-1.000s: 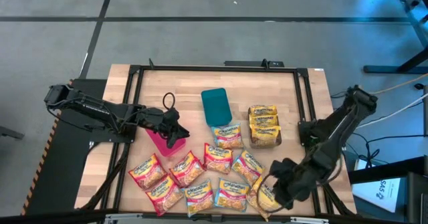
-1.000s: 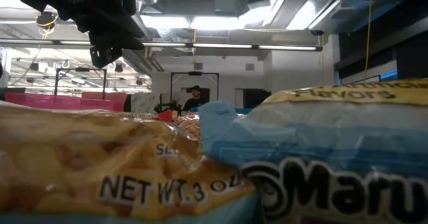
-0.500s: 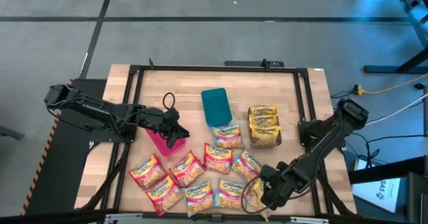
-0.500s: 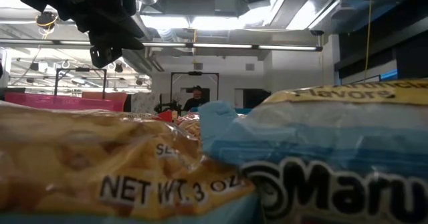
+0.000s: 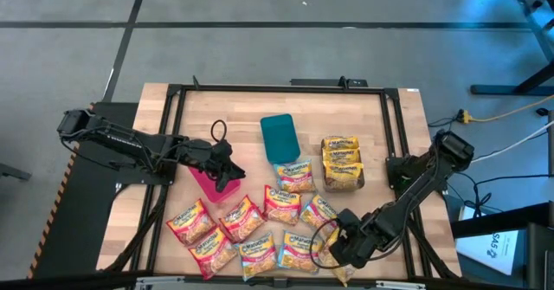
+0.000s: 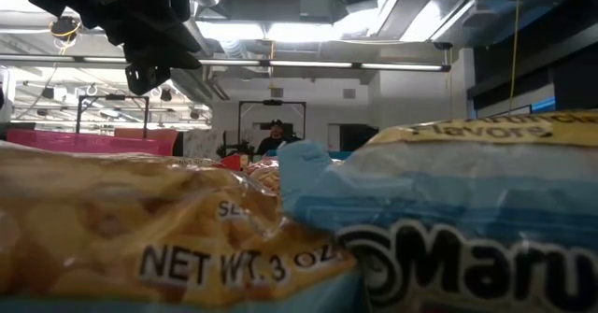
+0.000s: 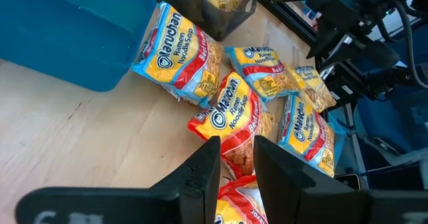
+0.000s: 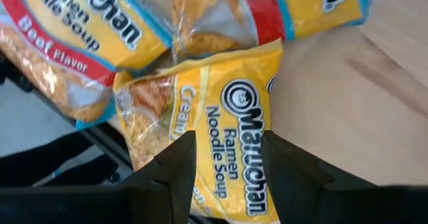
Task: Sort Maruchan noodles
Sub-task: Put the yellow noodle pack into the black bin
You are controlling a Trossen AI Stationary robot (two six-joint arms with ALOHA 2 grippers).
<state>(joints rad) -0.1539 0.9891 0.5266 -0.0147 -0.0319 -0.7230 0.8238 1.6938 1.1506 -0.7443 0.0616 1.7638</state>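
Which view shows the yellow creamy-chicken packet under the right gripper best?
The right wrist view: the yellow packet is in the middle of it, label readable, between the right gripper's open fingers. The high view shows only a sliver beside the arm. Left wrist and low views don't clearly show it.

high: you're straight overhead | low: table level, jammed against packets (image 6: 187, 229) | wrists: close above, you see those same packets
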